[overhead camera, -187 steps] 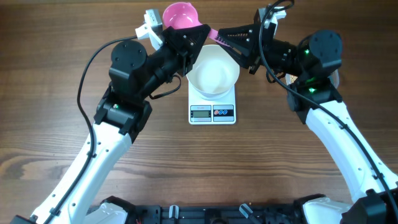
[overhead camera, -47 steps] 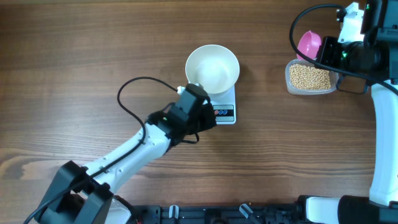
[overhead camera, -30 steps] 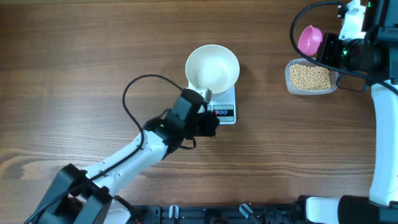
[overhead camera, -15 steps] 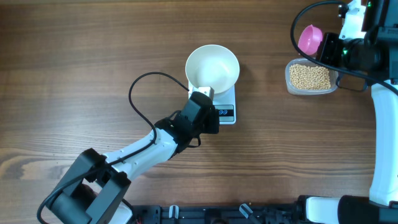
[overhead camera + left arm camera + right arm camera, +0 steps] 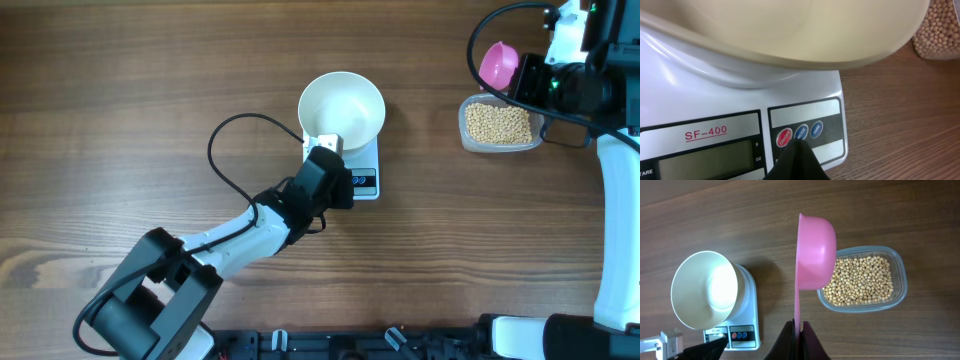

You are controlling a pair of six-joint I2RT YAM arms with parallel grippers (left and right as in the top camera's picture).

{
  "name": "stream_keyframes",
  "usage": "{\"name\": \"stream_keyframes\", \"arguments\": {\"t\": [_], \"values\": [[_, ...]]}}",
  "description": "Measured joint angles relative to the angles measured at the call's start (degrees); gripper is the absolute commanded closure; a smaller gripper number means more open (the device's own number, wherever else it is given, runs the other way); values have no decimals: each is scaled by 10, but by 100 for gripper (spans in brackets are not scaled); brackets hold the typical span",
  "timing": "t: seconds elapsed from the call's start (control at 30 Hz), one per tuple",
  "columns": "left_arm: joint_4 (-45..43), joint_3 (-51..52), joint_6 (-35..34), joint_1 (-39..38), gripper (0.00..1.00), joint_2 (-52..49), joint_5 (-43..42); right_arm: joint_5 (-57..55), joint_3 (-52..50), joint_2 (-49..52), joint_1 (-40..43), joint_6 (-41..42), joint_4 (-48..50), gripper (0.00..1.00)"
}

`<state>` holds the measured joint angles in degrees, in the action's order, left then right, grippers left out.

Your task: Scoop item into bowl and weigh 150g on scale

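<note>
A white bowl (image 5: pixel 342 108) stands on the scale (image 5: pixel 368 160), and no beans show inside it. My left gripper (image 5: pixel 800 142) is shut, its tip resting on the scale's button strip (image 5: pixel 807 131) between the red and blue buttons. The scale's display (image 5: pixel 705 160) shows no digits. At the far right my right gripper (image 5: pixel 799 328) is shut on the handle of a pink scoop (image 5: pixel 815 250), held above a clear tub of tan beans (image 5: pixel 862 280). Seen from overhead, the scoop (image 5: pixel 497 65) hangs just beyond the tub (image 5: pixel 498 123), and it looks empty.
The left arm (image 5: pixel 240 230) and its black cable (image 5: pixel 225 150) stretch across the table from the front left to the scale. The right arm (image 5: pixel 615 200) runs along the right edge. Wood table (image 5: pixel 120 100) lies all round.
My shut left gripper has come down and back onto the scale's button strip. The right gripper carried the scoop from over the scale to above the tub earlier and has held still since.
</note>
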<state>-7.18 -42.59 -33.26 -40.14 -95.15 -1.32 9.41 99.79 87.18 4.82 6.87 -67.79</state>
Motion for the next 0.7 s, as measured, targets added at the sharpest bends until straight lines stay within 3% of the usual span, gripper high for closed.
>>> {"name": "stream_keyframes", "arguments": {"t": [0.7], "values": [[-52, 0, 0, 0, 96, -43, 2, 0, 0, 0, 0, 6, -17, 96]]}}
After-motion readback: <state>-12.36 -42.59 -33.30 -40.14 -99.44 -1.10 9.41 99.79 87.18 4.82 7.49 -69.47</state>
